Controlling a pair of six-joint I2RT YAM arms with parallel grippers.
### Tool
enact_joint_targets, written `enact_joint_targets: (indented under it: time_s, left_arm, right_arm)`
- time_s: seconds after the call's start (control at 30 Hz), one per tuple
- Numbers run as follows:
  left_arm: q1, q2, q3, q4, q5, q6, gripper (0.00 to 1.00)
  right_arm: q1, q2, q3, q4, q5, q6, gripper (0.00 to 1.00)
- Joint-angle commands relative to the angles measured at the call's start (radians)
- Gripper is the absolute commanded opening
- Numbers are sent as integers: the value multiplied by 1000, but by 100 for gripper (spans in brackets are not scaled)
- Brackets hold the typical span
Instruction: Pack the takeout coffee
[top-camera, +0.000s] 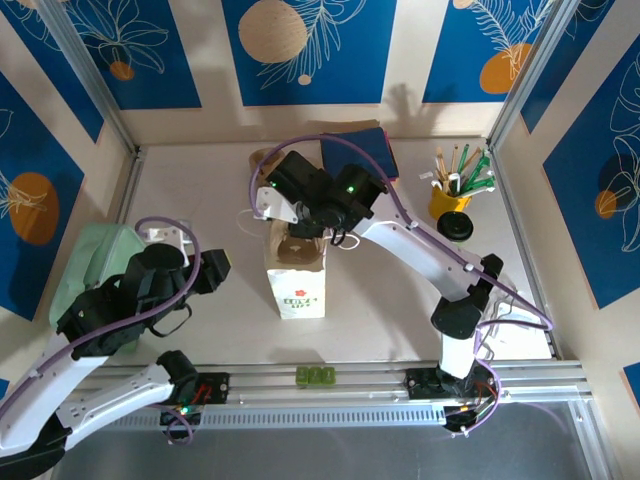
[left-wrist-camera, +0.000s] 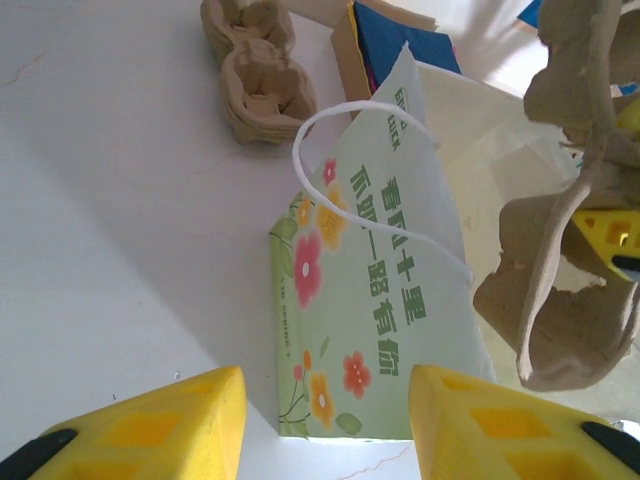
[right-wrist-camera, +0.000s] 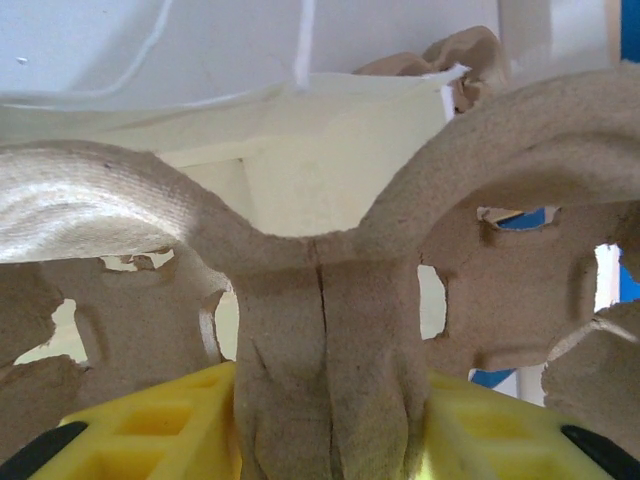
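Left jaws spread open; right jaws clamping cardboard carrier (right-wrist-camera: 320, 330), right arm (top-camera: 420, 245) extended.

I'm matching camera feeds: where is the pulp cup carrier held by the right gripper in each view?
Top external: pulp cup carrier at centre, at the top of the paper bag.
Left wrist: at the right edge, beside the bag.
Right wrist: across the frame, pinched by the right gripper.
Shared landmark: the paper bag.

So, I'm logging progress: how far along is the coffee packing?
Done: the paper bag stands open. In hand: the right pincer grips a cardboard cup carrier at the bag's mouth; the left pincer is open beside the bag. Left: the carrier looks empty, so lowering it in and adding the coffee likely remain.
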Motion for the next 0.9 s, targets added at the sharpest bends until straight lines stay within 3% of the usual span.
enact_joint_targets:
  time_s: [0.0,0.87]
  left_arm:
    - [-2,-10,-12,-13,-28,10,47]
    - [3,58,-26,35,36,41,48]
  right_arm:
    - [12,8,4,-37,-66,14,43]
    - [-7,38,-10,-222,-302,159,43]
